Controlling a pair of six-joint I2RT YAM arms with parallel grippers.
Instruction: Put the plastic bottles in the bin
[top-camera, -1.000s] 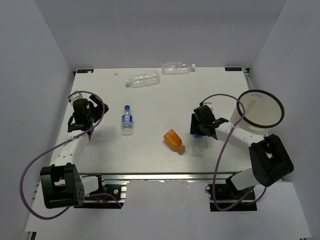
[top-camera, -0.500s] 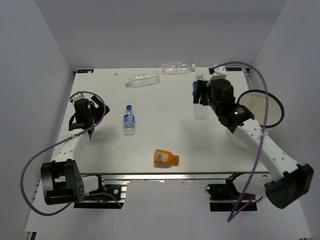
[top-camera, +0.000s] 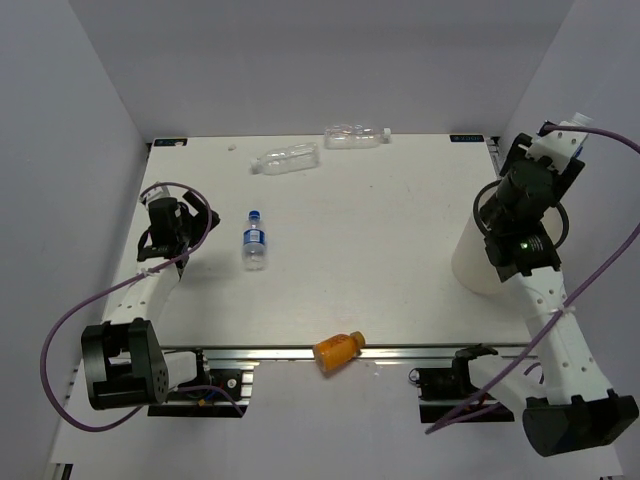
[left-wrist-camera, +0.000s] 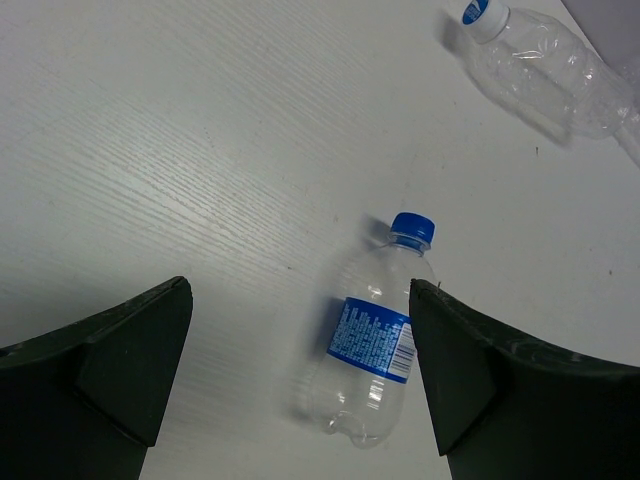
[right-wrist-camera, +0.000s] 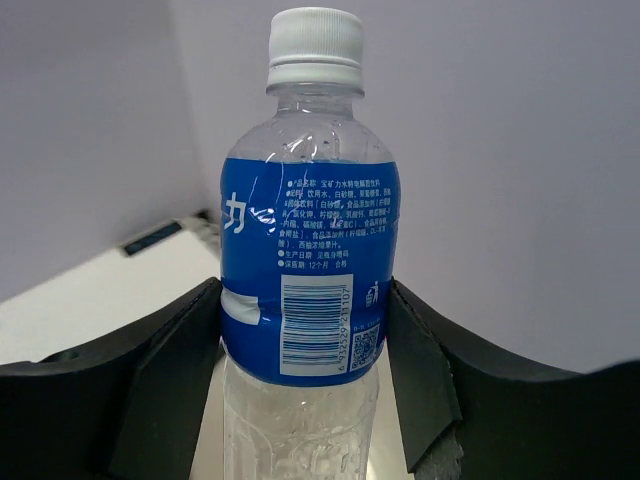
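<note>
My right gripper (top-camera: 548, 160) is shut on a clear bottle with a blue label and a white cap (right-wrist-camera: 308, 262). It holds the bottle upright, high at the right side over the bin (top-camera: 468, 262), which the arm largely covers. A blue-capped labelled bottle (top-camera: 254, 241) lies left of centre and also shows in the left wrist view (left-wrist-camera: 375, 338). My left gripper (top-camera: 188, 222) is open and empty to its left. Two clear bottles (top-camera: 285, 158) (top-camera: 355, 135) lie at the back. The orange bottle (top-camera: 338, 348) lies at the table's front edge.
White enclosure walls stand close on the left, back and right. The aluminium rail (top-camera: 270, 352) runs along the front edge under the orange bottle. A clear bottle (left-wrist-camera: 545, 70) shows at the top right of the left wrist view.
My right arm has lifted the labelled bottle from the table and swung it right, over the bin. The orange bottle has rolled to the front edge. The left arm has not moved.
</note>
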